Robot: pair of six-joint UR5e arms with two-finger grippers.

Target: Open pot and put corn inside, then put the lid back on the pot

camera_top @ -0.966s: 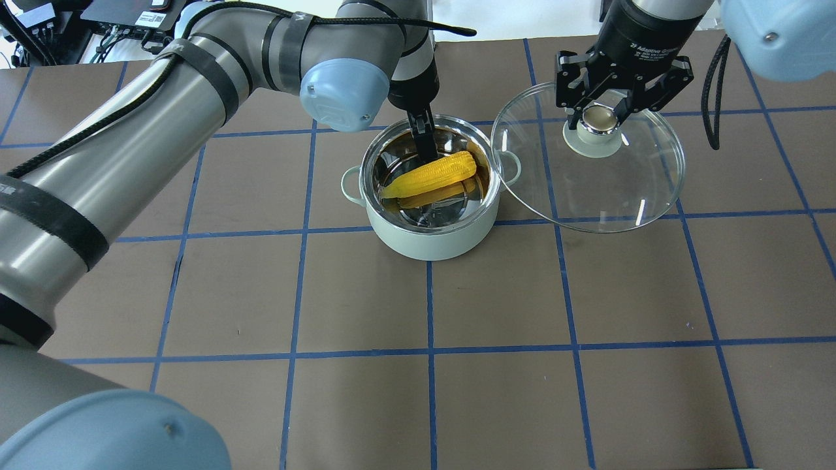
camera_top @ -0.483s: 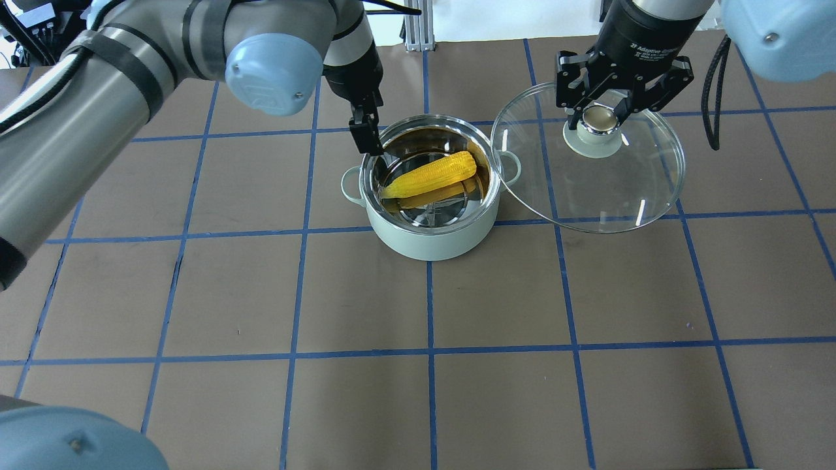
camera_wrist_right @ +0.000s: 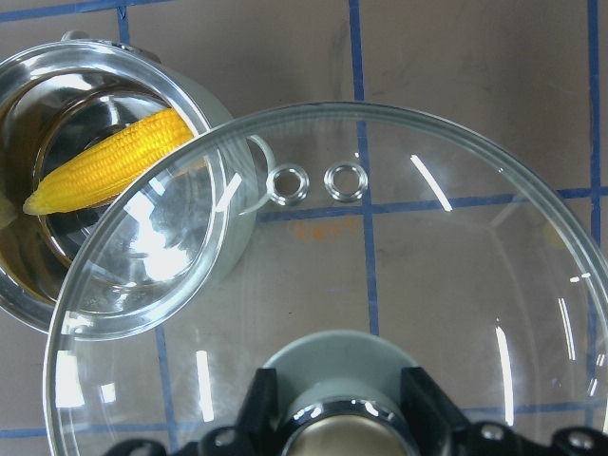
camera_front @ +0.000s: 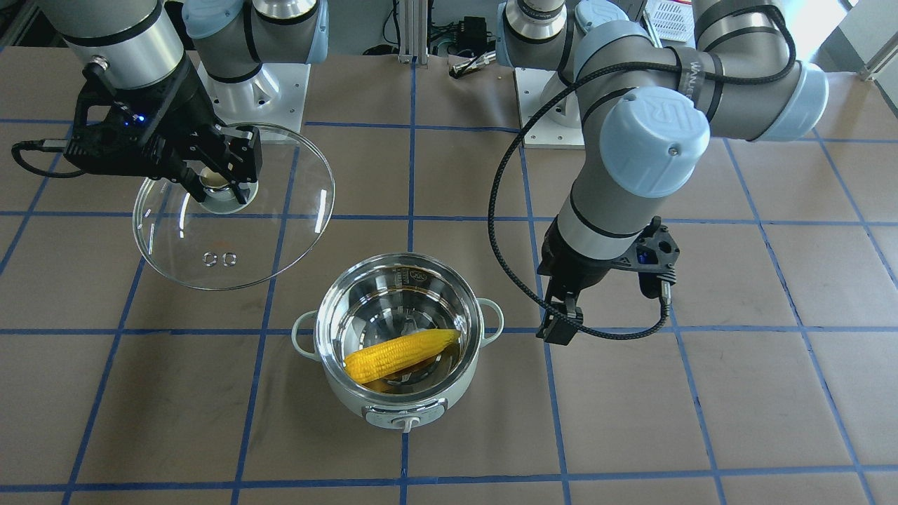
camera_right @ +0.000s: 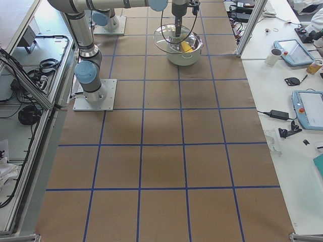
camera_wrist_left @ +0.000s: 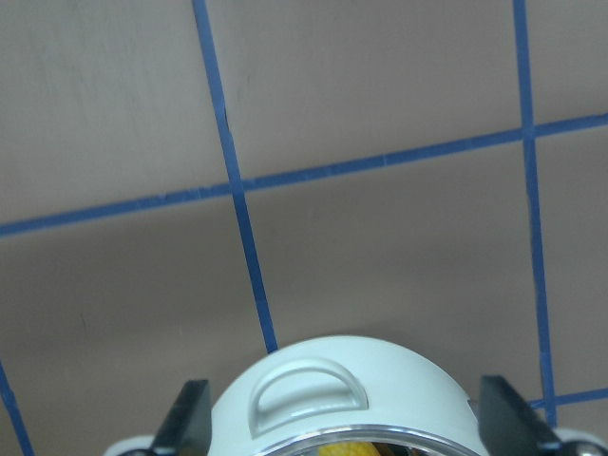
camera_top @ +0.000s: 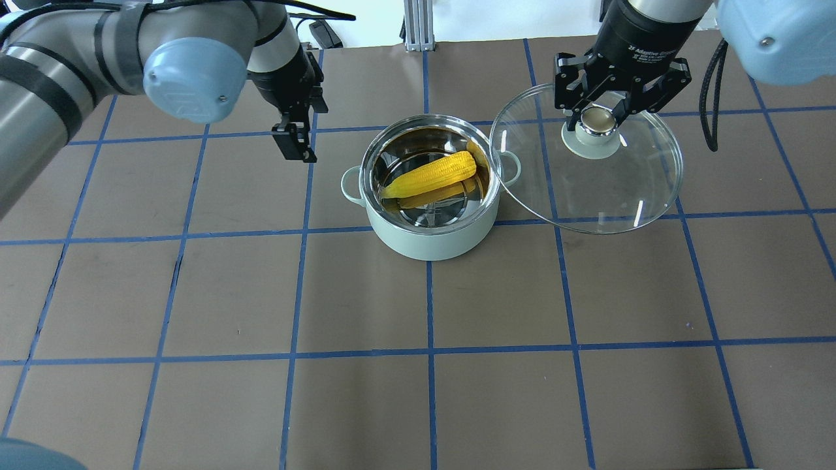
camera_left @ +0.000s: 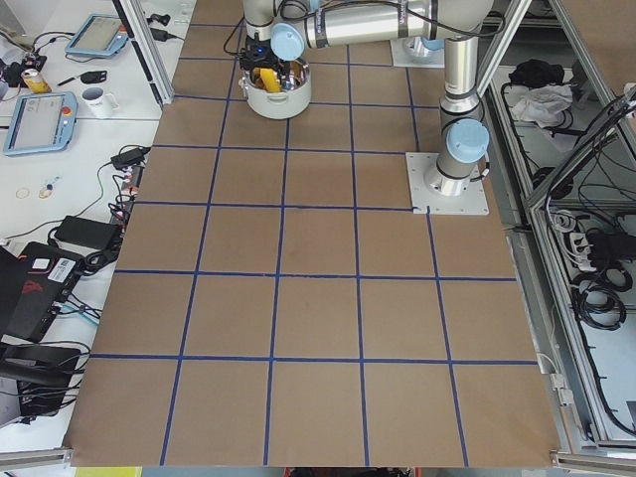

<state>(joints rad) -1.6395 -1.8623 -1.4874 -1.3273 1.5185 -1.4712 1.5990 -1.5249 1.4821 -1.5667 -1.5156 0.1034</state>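
Corn (camera_top: 431, 175) lies inside the open pot (camera_top: 428, 245) on the brown, blue-taped table (camera_top: 366, 294). Seen from overhead, its long axis runs from 8 to 2 o'clock, with the tapered tip toward 8 and the blunt end close to the steel wall at 2. The glass lid (camera_top: 620, 196) is off the pot and hangs at the pot's 3 o'clock. Its rim overlaps the pot's loop handle on that side in this view. The right hand (camera_top: 599, 119) comes down from above, pinching the lid's knob (camera_top: 588, 149). Two metal-ringed vent holes (camera_wrist_right: 288, 182) show beside that handle in the right wrist view. The left hand (camera_top: 297, 149) hovers at the pot's 10 o'clock, apart from the rim, fingers (camera_wrist_left: 190, 418) spread wide. In the front-facing view the pot's control dial (camera_front: 407, 423) faces 6 o'clock.
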